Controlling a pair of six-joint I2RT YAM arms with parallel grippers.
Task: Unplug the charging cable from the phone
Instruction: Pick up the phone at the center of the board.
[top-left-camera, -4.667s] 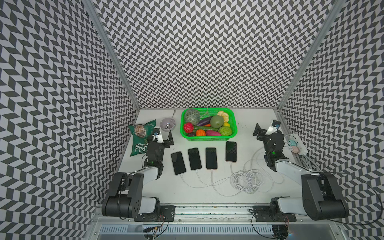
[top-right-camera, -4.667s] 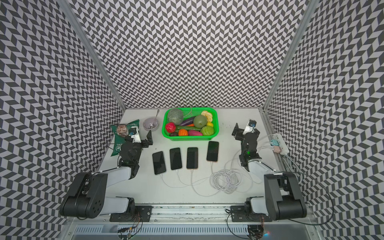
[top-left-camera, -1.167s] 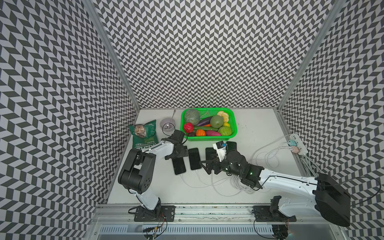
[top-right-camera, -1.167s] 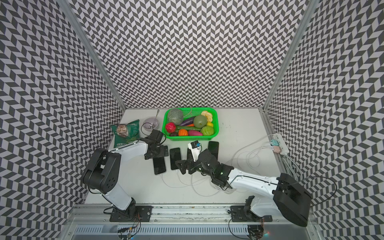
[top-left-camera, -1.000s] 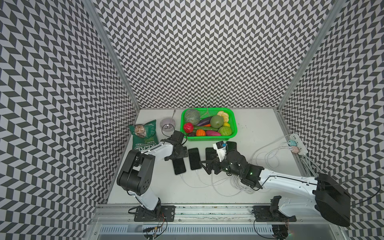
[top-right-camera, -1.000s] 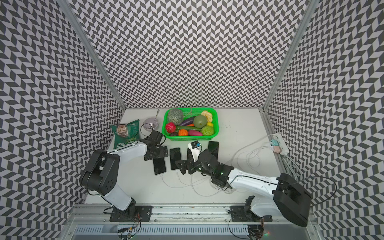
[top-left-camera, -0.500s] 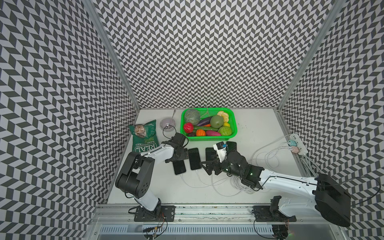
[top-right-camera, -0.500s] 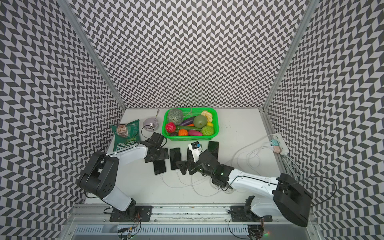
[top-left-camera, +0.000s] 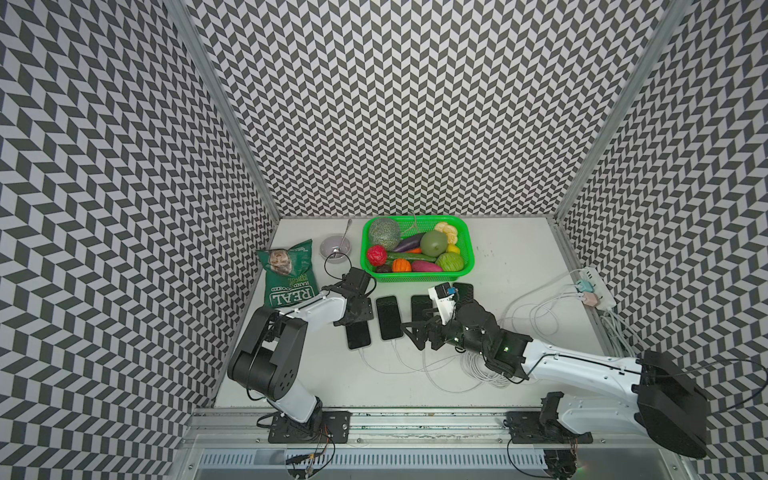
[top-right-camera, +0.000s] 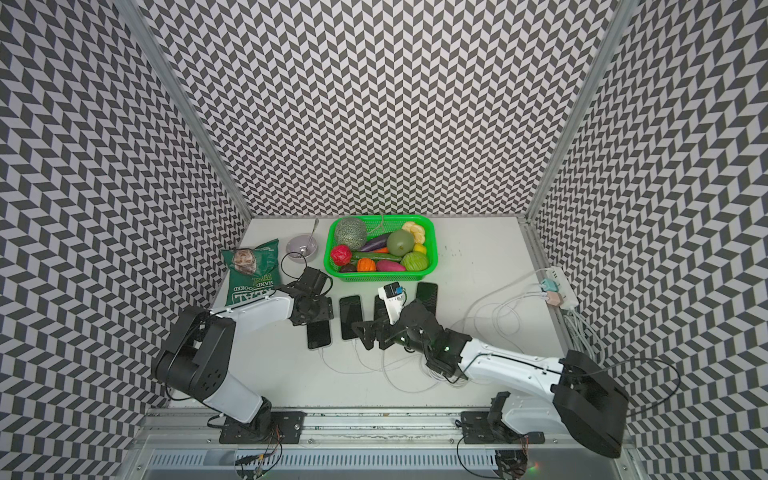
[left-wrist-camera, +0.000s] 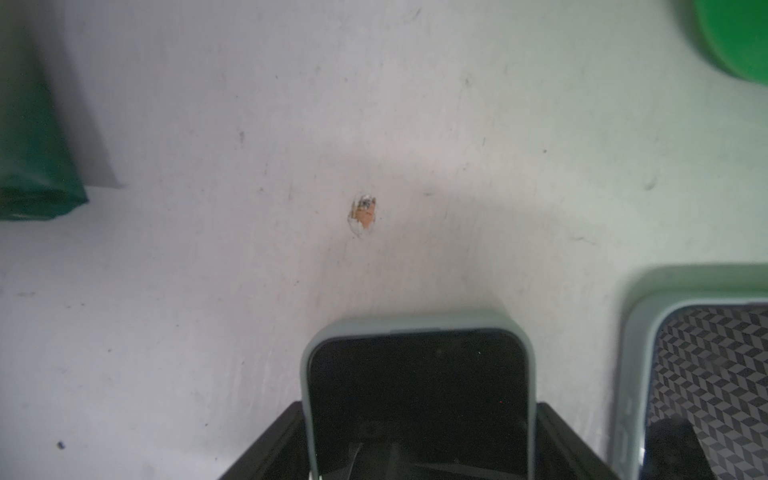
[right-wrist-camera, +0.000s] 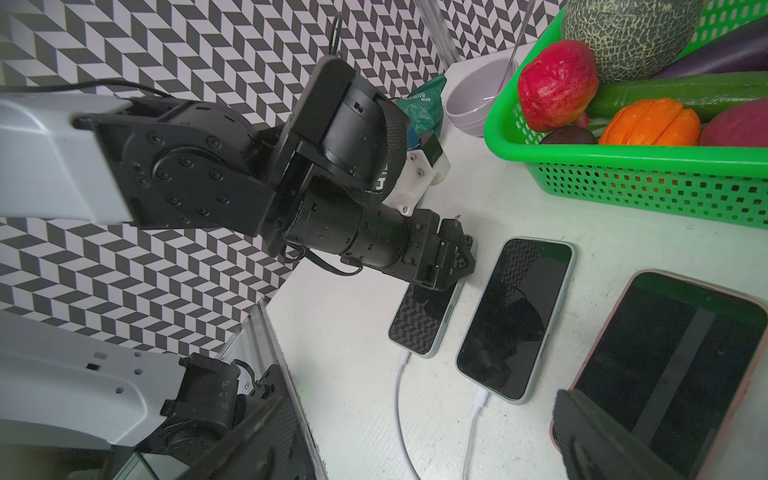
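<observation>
Tabletop (right-wrist-camera: 353, 361): phone (right-wrist-camera: 419, 328) top hidden (under L end effector (right-wrist-camera: 448, 275)).

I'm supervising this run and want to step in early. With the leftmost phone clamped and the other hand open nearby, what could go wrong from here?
The left hand grips only the far end of the leftmost phone; pulling its plug could swivel or slip it free.
The open right hand hovers beside the second phone, so it might catch that cable instead.
The white cables overlap; a tug may drag neighbouring phones.
</observation>
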